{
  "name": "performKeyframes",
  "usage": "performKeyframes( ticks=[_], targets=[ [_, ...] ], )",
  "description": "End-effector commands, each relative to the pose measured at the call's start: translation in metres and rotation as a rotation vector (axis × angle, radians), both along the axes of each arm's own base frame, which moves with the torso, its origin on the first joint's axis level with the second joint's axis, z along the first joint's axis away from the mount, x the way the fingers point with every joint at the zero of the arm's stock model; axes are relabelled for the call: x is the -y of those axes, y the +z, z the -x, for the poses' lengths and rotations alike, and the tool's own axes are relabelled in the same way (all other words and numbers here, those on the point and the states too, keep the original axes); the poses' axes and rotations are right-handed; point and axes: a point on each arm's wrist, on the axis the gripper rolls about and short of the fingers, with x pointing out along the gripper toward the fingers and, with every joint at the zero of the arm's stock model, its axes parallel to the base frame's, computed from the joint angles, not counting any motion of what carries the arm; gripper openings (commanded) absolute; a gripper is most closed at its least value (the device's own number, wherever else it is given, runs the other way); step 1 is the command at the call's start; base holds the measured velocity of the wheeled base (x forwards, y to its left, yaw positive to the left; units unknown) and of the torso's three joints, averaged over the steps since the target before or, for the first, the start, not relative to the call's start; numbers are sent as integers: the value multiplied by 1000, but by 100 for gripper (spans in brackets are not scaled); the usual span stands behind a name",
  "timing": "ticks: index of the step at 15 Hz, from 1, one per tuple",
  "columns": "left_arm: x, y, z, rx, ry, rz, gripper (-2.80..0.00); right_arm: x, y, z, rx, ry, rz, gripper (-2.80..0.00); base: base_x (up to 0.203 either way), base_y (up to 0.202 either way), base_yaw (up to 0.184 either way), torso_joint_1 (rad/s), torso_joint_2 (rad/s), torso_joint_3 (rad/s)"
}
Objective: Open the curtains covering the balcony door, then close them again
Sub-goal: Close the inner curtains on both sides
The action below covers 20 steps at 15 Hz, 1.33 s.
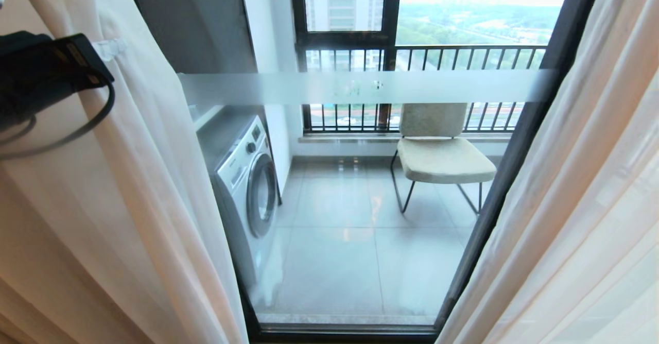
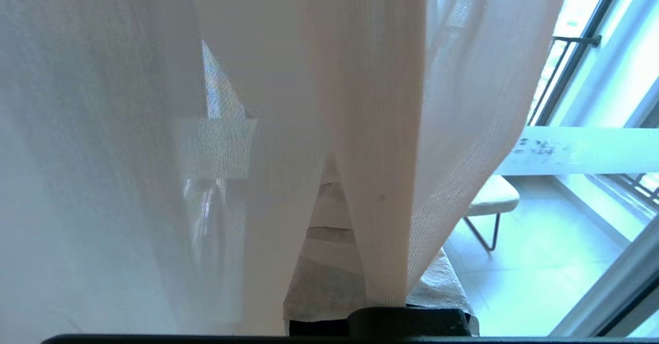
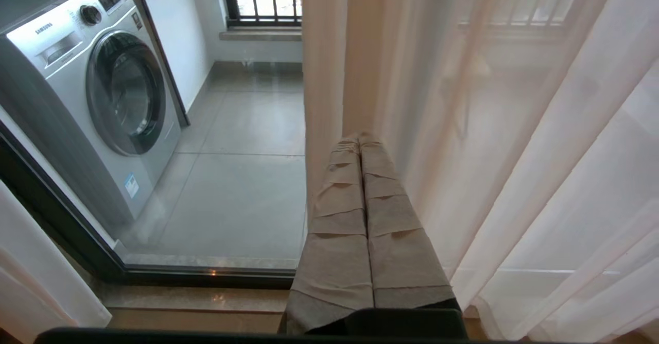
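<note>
A: Start with the head view. What do you have in front of you?

B: You have the curtains (image 1: pixel 128 189) parted. One sheer panel hangs at your left, the other at your right, and the balcony door (image 1: pixel 360 205) shows bare between them, its frosted strip (image 1: pixel 360 87) running across the glass. Through it you see a washing machine (image 1: pixel 244 184) on the left of the balcony, a chair (image 1: pixel 437 151) to the right, and the railing (image 1: pixel 422 50) behind. Your left gripper (image 1: pixel 105 50) is up at the left edge, pressed into the left panel, with a fold of cloth bunched at its tip.

A: And the left wrist view?

B: There the left arm's padded fingers (image 2: pixel 329 277) are closed on a fold of sheer cloth that rises straight out from between them. More of the sheer fills most of the view. Past its edge you see the frosted strip and the chair on the balcony tiles.

A: Right wrist view?

B: The right gripper (image 3: pixel 363 140) has its two padded fingers (image 3: pixel 340 220) pressed together side by side. Their tips sit at the inner edge of the right curtain panel; whether they touch it, you cannot tell. To one side, through the glass, stand the washing machine and the tiled balcony floor (image 3: pixel 242 189), with the door's dark bottom frame below.
</note>
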Motion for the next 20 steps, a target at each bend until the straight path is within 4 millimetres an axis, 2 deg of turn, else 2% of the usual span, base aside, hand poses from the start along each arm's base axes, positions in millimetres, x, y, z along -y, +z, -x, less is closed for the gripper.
performKeyframes(
  ticks=[1, 20],
  targets=[
    [0, -1, -2, -3, -2, 1, -280, 0, 0, 0, -2, 1, 0, -280, 0, -188, 4, 2, 2, 2],
    [0, -6, -9, -20, -5, 3, -280, 0, 0, 0, -2, 1, 0, -280, 0, -191, 2, 3, 2, 2]
  ],
)
